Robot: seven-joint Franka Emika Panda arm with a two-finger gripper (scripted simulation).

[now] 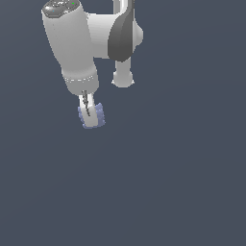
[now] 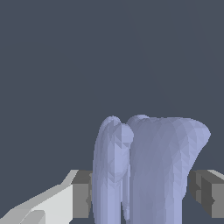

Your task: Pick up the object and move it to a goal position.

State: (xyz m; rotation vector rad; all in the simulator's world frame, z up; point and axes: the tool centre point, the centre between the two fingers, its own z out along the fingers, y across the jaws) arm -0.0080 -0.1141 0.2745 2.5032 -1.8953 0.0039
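Right now, reading the exterior view from its left, I have the white arm (image 1: 72,43) angled down from the top edge, and at its tip the claw (image 1: 88,115) is open around the lump (image 1: 94,116), a small pale blue ridged piece that pokes out on both sides of the near finger. The lump sits toward the exterior view's upper left, with nothing but flat dark grey background (image 1: 168,182) around it. To the right, the arm's darker elbow joint (image 1: 122,38) hangs behind. In the wrist view the grey pads (image 2: 82,194) sit at both flanks of the lump (image 2: 148,170), whose two rounded lobes stand between them. I see no goal marker in either view, so I judge closing the claw and the carry are what remain. My worry is the grip: the surface is bumpy and curved, so the pads may bear on ridges only, and a quick swing could let the lump twist or slide out. An off-centre hold would make that likelier.
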